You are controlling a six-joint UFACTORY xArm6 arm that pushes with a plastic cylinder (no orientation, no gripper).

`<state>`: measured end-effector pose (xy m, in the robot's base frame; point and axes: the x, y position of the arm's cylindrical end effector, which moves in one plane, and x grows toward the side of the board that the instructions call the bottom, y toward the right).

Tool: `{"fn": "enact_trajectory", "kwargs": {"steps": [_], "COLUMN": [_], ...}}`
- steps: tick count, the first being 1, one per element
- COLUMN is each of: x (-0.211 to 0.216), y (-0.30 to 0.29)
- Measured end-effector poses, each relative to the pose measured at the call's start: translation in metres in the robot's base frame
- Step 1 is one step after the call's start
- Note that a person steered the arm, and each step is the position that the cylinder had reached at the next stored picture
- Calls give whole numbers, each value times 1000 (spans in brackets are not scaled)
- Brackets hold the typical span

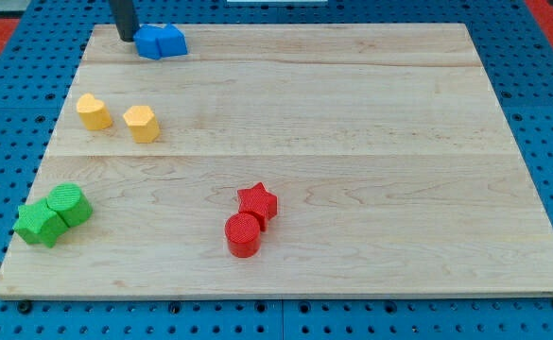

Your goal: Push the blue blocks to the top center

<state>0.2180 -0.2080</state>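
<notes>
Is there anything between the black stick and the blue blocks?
No. In the camera view my tip sits just left of the blue blocks, with no bare board between them.

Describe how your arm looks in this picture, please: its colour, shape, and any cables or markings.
Only my rod shows: a straight, round, dark rod, nearly black, coming down from the view's top edge. My tip is its plain blunt end, just left of the blue blocks. No cables, markings or sleeves are visible, and the rest of the arm is out of frame.
</notes>
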Motion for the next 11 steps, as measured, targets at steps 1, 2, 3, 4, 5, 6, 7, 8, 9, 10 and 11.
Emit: {"fn": "enact_trajectory", "kwargs": {"steps": [1,2,3,4,5,6,7,8,9,10,11], "x": [0,0,7,29,34,73,74,46,55,102,89], "y": [28,62,79,93,129,74,152,219,230,219,305]}}
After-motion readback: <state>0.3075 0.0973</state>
